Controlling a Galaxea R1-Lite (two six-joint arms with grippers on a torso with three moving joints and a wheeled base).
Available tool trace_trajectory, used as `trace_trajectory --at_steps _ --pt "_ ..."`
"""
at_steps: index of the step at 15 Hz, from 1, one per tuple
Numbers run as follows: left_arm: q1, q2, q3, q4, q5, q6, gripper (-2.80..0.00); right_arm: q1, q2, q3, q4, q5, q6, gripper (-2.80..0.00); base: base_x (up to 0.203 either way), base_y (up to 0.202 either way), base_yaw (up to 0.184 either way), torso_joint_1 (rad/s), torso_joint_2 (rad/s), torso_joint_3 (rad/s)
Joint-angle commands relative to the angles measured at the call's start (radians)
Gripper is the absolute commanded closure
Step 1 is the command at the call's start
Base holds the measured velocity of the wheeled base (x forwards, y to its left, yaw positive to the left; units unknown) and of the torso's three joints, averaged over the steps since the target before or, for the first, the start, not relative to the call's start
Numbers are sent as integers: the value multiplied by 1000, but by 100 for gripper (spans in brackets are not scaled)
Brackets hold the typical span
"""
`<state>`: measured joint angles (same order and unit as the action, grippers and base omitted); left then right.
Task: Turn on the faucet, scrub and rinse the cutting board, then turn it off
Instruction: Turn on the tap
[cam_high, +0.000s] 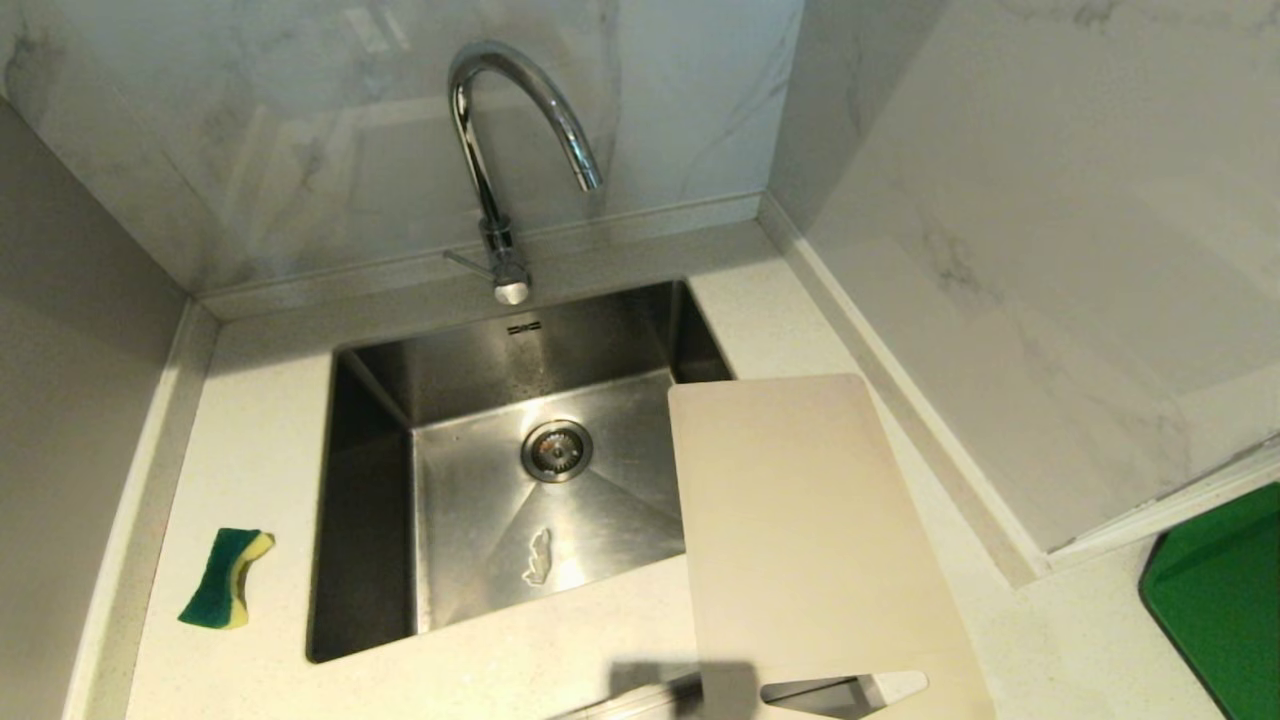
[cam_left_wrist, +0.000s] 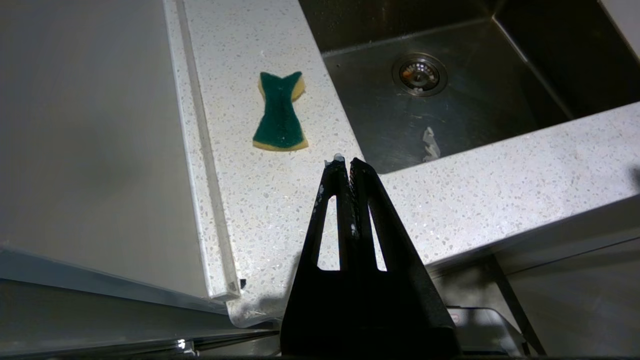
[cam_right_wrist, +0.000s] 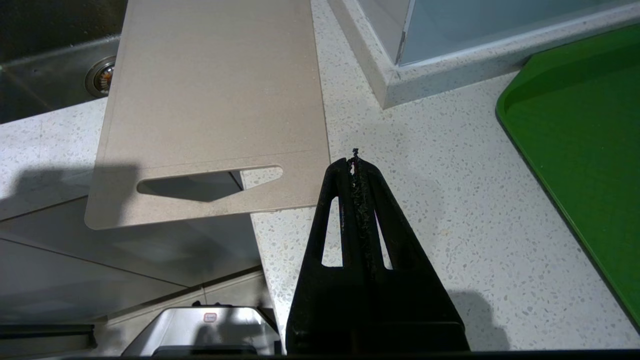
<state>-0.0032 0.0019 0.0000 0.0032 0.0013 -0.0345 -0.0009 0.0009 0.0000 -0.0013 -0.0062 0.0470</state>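
Observation:
The chrome gooseneck faucet (cam_high: 500, 150) stands behind the steel sink (cam_high: 380, 480), its thin lever (cam_high: 466, 262) at the base; no water runs. The cream cutting board (cam_high: 810, 540) (cam_right_wrist: 210, 100) lies on the counter right of the sink, overlapping the sink's right rim, slot handle (cam_right_wrist: 210, 182) hanging past the counter's front edge. A green-and-yellow sponge (cam_high: 228, 577) (cam_left_wrist: 280, 115) lies on the counter left of the sink. My left gripper (cam_left_wrist: 346, 161) hangs shut and empty above the counter's front edge, near the sponge. My right gripper (cam_right_wrist: 354, 162) is shut and empty beside the board's handle end. Neither arm shows in the head view.
A bright green flat tray (cam_high: 1220, 600) (cam_right_wrist: 580, 125) lies on the counter at the far right. Marble walls close in the back and right; a wall panel (cam_left_wrist: 90, 150) bounds the left. A small pale scrap (cam_high: 538, 556) lies on the sink floor near the drain (cam_high: 556, 450).

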Motion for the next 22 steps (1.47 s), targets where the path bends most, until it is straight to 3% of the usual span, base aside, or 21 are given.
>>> trace_trajectory --at_steps 1,22 --pt "0 1 3 0 0 1 0 1 1 0 0 0 1 0 0 0 0 0 0 0" --pt "-1 0 3 -3 0 16 0 0 1 0 0 0 1 0 0 0 0 0 0 0"
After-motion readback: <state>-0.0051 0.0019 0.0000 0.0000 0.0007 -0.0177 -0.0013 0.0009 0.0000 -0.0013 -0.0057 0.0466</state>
